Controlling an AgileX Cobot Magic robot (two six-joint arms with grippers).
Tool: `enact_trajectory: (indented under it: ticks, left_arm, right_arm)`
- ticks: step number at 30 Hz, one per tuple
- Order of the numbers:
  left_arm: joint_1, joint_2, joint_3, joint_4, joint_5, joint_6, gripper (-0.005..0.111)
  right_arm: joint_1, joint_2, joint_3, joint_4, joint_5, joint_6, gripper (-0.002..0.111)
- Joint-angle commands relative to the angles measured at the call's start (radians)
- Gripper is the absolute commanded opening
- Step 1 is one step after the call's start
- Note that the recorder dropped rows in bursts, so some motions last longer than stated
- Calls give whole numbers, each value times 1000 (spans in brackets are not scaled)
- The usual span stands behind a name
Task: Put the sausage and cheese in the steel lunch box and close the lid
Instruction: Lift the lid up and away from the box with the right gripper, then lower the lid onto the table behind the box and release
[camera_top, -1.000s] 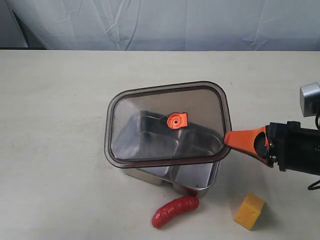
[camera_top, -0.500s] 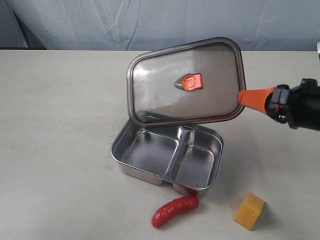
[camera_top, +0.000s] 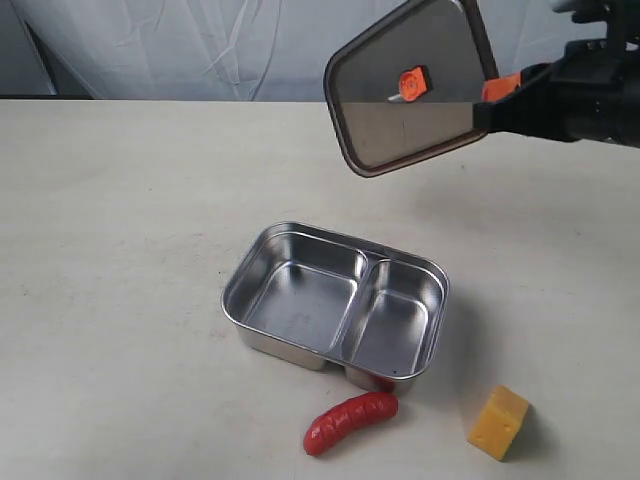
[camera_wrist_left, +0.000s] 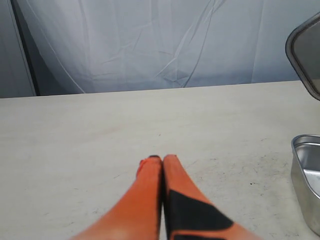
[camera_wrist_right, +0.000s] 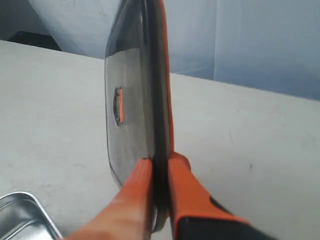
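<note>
- far right, high up — lid (camera_top: 405, 95) is pinched by right gripper (camera_top: 492, 92)
- left gripper (camera_wrist_left: 161, 160) fingers are pressed together
- sausage (camera_top: 350, 422) and cheese (camera_top: 498, 422) are seen just nearer than steel lunch box (camera_top: 232, 300)

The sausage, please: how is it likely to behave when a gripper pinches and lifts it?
The sausage looks glossy, so it may slip in a pinch. Its rounded, curved body could roll or pivot if nudged. It is small, probably light.

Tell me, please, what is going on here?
The right gripper pinches the lid by its edge, holding it tilted in the air beyond the open steel lunch box. Both compartments are empty. The sausage and the cheese lie on the table beside the box. The left gripper is shut on nothing.
</note>
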Motion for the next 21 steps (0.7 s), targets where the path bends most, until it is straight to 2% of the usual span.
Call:
enact_trajectory:
  ticks: [1, 8, 21]
  left_arm:
    - [1, -5, 4, 4, -6, -1, 0]
    - [1, -5, 4, 4, -6, -1, 0]
    - [1, -5, 4, 4, -6, -1, 0]
  right_arm:
    - [108, -9, -60, 7, -187, -100, -1]
    - [177, 57, -91, -58, -356, -149, -1]
    - [179, 167, -91, -155, -434, -149, -1]
